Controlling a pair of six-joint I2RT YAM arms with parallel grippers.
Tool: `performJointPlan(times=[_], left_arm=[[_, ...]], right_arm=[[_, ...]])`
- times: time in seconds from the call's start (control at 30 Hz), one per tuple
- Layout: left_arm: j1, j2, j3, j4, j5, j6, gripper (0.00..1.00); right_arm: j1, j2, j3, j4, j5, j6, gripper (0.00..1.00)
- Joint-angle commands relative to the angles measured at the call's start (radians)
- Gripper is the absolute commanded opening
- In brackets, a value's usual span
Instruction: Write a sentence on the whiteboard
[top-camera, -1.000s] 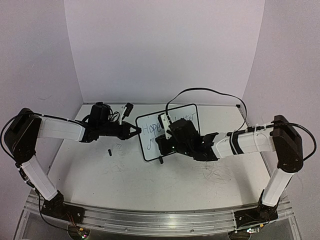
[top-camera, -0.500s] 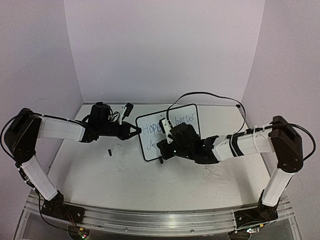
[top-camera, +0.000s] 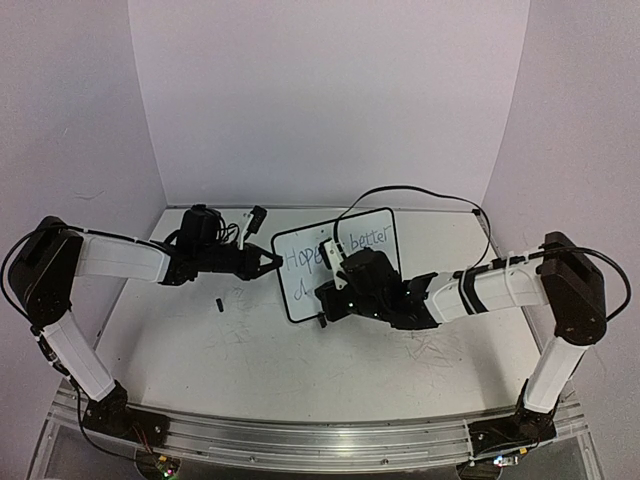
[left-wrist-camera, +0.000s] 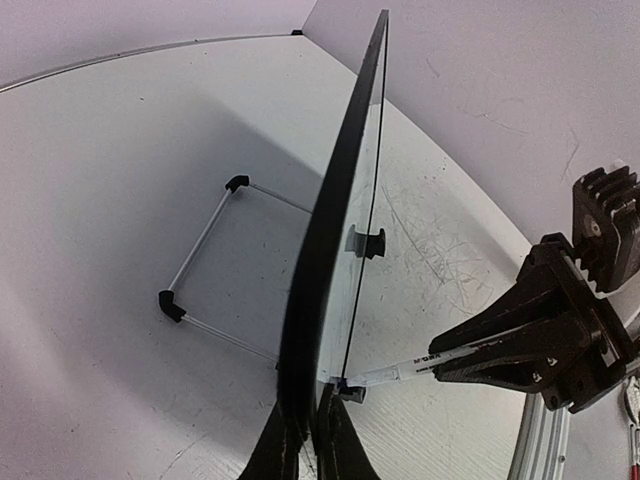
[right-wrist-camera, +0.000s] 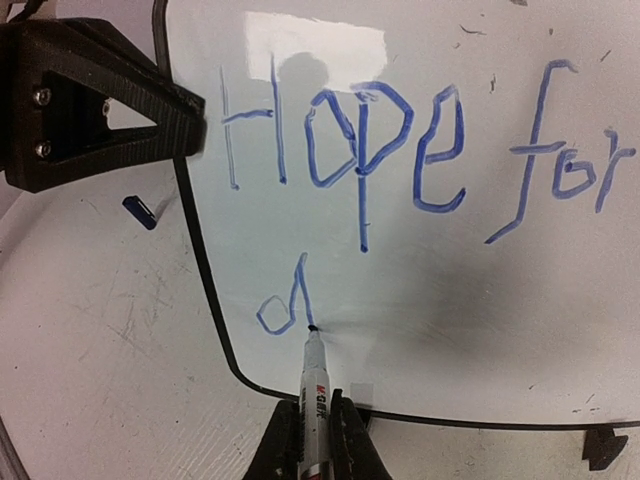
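The whiteboard (top-camera: 300, 288) stands tilted at the table's middle. My left gripper (top-camera: 274, 262) is shut on its left edge, which the left wrist view shows edge-on (left-wrist-camera: 340, 190) between the left gripper's (left-wrist-camera: 306, 440) jaws. My right gripper (right-wrist-camera: 317, 425) is shut on a white marker (right-wrist-camera: 314, 380). The marker tip touches the board (right-wrist-camera: 450, 300) at the foot of a blue "d" (right-wrist-camera: 285, 305). Above the "d", the sentence (right-wrist-camera: 400, 150) reads "Hope for" in blue. In the top view, "better" (top-camera: 370, 240) shows at the board's upper right, and the right gripper (top-camera: 326, 300) hides the board's middle.
A small dark marker cap (top-camera: 217, 302) lies on the scuffed table left of the board, also seen as the cap (right-wrist-camera: 138, 211) in the right wrist view. The board's wire stand (left-wrist-camera: 200, 250) rests behind it. A black cable (top-camera: 410, 188) arcs over the board. White walls close in on three sides.
The right gripper has slid a little toward the near side with the marker. The left gripper and the board have stayed put.
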Motion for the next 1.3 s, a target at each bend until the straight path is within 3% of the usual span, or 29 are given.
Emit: performJointPlan(times=[0.0, 0.47, 1.27], left_arm=[[0.002, -0.031, -0.019, -0.007, -0.078, 0.046, 0.0], [0.002, -0.031, -0.015, -0.007, -0.076, 0.045, 0.0], [0.002, -0.034, -0.017, -0.007, -0.078, 0.05, 0.0]], right_arm=[[-0.005, -0.083, -0.02, 0.032, -0.024, 0.017, 0.0], [-0.04, -0.064, -0.033, 0.075, 0.013, 0.034, 0.0], [-0.029, -0.01, -0.008, 0.066, -0.055, 0.029, 0.0]])
